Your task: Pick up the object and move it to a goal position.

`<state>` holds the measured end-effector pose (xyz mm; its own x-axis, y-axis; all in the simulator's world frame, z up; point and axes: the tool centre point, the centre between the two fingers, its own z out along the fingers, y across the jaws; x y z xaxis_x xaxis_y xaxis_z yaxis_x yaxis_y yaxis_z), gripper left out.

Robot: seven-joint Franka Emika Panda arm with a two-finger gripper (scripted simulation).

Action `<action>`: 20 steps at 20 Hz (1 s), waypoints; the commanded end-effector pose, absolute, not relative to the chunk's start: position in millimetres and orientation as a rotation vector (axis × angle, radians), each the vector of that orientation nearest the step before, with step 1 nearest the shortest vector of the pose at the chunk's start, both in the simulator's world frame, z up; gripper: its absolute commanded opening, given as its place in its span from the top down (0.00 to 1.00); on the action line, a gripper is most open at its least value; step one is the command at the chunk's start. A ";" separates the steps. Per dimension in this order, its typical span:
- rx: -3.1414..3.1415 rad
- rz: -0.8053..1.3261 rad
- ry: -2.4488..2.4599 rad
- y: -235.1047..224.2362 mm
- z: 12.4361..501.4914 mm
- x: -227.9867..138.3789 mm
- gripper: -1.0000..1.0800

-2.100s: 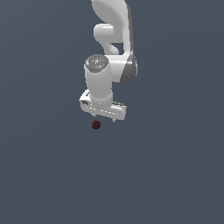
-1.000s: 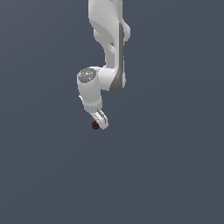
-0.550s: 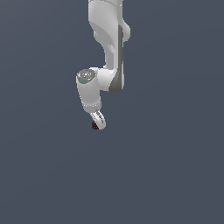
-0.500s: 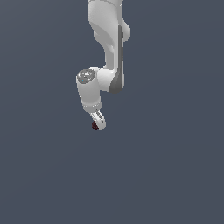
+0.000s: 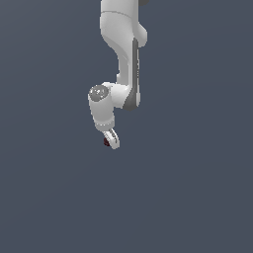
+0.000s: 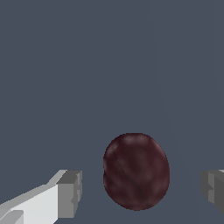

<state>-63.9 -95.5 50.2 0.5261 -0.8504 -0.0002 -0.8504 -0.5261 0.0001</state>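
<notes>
1. While the white, jointed robot arm (image 5: 124, 59) reaches down from the top of the exterior view, it bends at a rounded elbow and ends low over a plain, dark blue-grey surface (image 5: 197, 197).
2. Its white gripper (image 5: 110, 142) points down at that surface, and the two fingers stand apart with a wide gap between them.
3. Seen from the wrist view, one grey-tipped finger (image 6: 70, 194) sits on one side of the gap and the other grey tip (image 6: 214, 190) on the far side.
4. Between them lies the small, dark red-maroon, roundish, mottled lump (image 6: 136, 171), touching neither finger and closer to the first.
5. From the exterior view, only a dark red sliver of the lump (image 5: 105, 142) shows beside the gripper tip, on the exterior view's left.
</notes>
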 end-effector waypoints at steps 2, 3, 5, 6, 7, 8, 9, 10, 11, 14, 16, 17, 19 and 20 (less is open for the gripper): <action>2.743 0.000 -1.531 -95.5 35.4 -64.2 0.04; 2.743 0.000 -1.531 -95.4 32.8 -64.0 0.04; 2.743 0.000 -1.532 -95.7 29.4 -63.8 0.04; 2.743 0.000 -1.532 -95.6 28.6 -63.7 0.04; 2.743 0.000 -1.532 -95.6 28.3 -63.6 0.04; 2.743 0.000 -1.532 -95.6 28.3 -63.6 1.00; 2.743 0.000 -1.532 -95.6 28.3 -63.6 1.00; 2.743 0.000 -1.532 -95.6 28.3 -63.6 1.00; 2.743 0.000 -1.532 -95.6 28.3 -63.6 1.00; 2.743 0.000 -1.532 -95.6 28.3 -63.6 1.00; 2.743 0.000 -1.532 -95.6 28.3 -63.6 1.00; 2.743 0.000 -1.532 -95.6 28.3 -63.6 1.00; 2.744 0.001 -1.532 -94.9 29.3 -63.2 1.00; 2.744 0.001 -1.532 -94.4 30.0 -63.2 1.00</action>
